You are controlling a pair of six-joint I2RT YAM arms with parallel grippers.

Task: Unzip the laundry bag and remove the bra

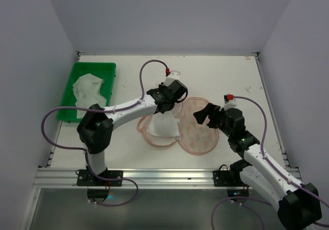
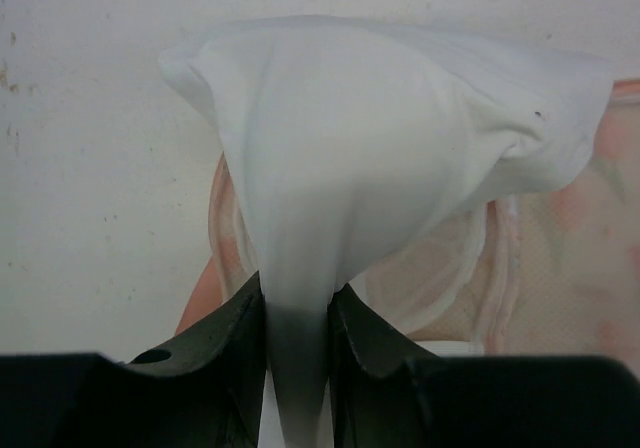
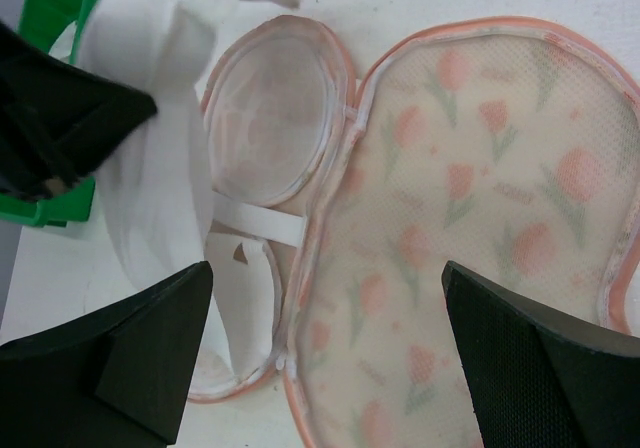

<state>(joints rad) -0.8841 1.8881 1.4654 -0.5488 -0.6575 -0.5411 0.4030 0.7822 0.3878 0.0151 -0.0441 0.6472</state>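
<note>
The laundry bag (image 1: pixel 198 133) lies unzipped and spread flat in the middle of the table. Its printed flap (image 3: pixel 470 228) is folded out to the right, and the pink-edged inner half (image 3: pixel 270 118) is to the left. My left gripper (image 1: pixel 167 99) is shut on the white bra (image 1: pixel 164 125) and holds it up over the bag's left half. In the left wrist view the bra (image 2: pixel 380 138) hangs from my closed gripper (image 2: pixel 297 318). My right gripper (image 1: pixel 203 114) is open and empty, hovering over the flap (image 3: pixel 330 348). The bra (image 3: pixel 150 188) also shows at the left of the right wrist view.
A green plastic tray (image 1: pixel 105 68) holding a white cloth (image 1: pixel 88 90) stands at the back left. Its corner shows in the right wrist view (image 3: pixel 60 8). The left arm's gripper (image 3: pixel 50 118) is close to my right gripper. White walls enclose the table.
</note>
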